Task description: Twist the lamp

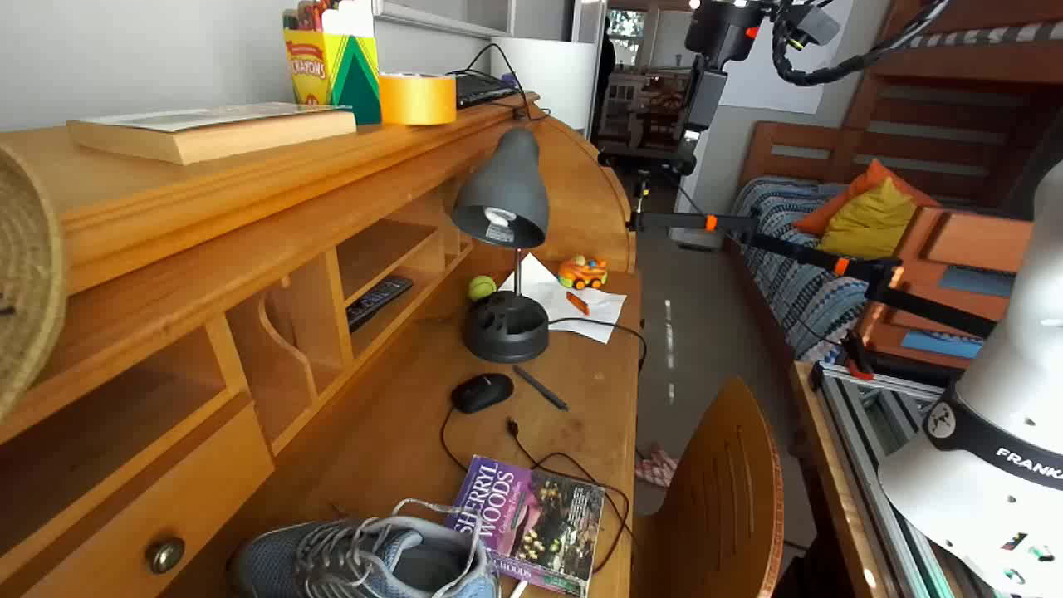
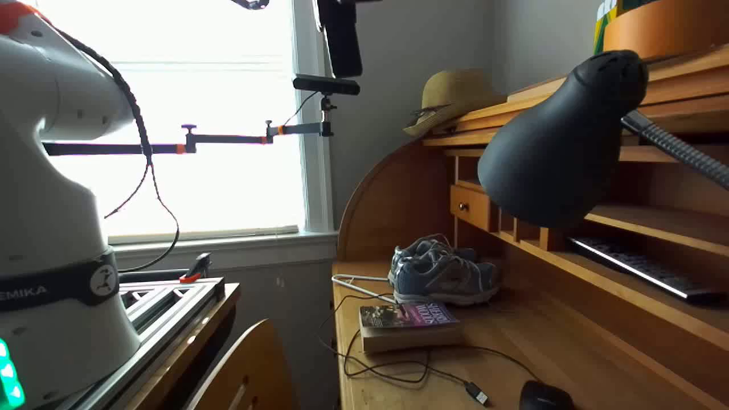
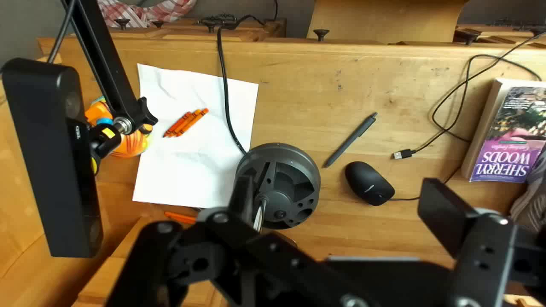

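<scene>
The lamp has a dark grey cone shade (image 1: 508, 187) tilted opening-down, with a white bulb inside, a thin arm and a round black base on the desk. Its shade is large in an exterior view (image 2: 555, 148). In the wrist view the lamp's base (image 3: 283, 187) and lower stem show behind the left finger; the shade does not show. My gripper (image 3: 339, 192) is open, fingers wide apart, with nothing between them. It hangs high in an exterior view (image 1: 702, 104), pointing down and apart from the shade. Only a black part of it shows at the top of an exterior view (image 2: 343, 51).
A mouse (image 3: 369, 183), pen (image 3: 350, 140), cable and book (image 3: 507, 136) lie on the desk. Paper with crayons (image 3: 192, 149) lies beside the base. A camera on a jointed stand (image 3: 53, 157) rises at the desk's end. Shelves (image 1: 291, 332), shoes (image 2: 444, 276) and a chair (image 1: 718, 490) stand around.
</scene>
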Action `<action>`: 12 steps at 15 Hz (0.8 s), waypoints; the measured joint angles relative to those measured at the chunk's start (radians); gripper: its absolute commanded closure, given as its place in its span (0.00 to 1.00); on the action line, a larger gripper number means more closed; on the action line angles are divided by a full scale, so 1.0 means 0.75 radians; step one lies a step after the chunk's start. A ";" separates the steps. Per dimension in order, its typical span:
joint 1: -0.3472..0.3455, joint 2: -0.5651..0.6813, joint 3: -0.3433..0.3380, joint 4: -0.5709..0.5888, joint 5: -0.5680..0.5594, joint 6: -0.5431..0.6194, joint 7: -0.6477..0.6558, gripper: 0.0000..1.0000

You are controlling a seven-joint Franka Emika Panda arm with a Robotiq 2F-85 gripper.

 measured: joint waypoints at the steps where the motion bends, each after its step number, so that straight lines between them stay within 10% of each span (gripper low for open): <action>1: 0.000 0.000 0.000 0.000 0.000 0.000 0.000 0.00; 12: 0.030 0.076 0.028 0.077 0.161 -0.052 0.116 0.00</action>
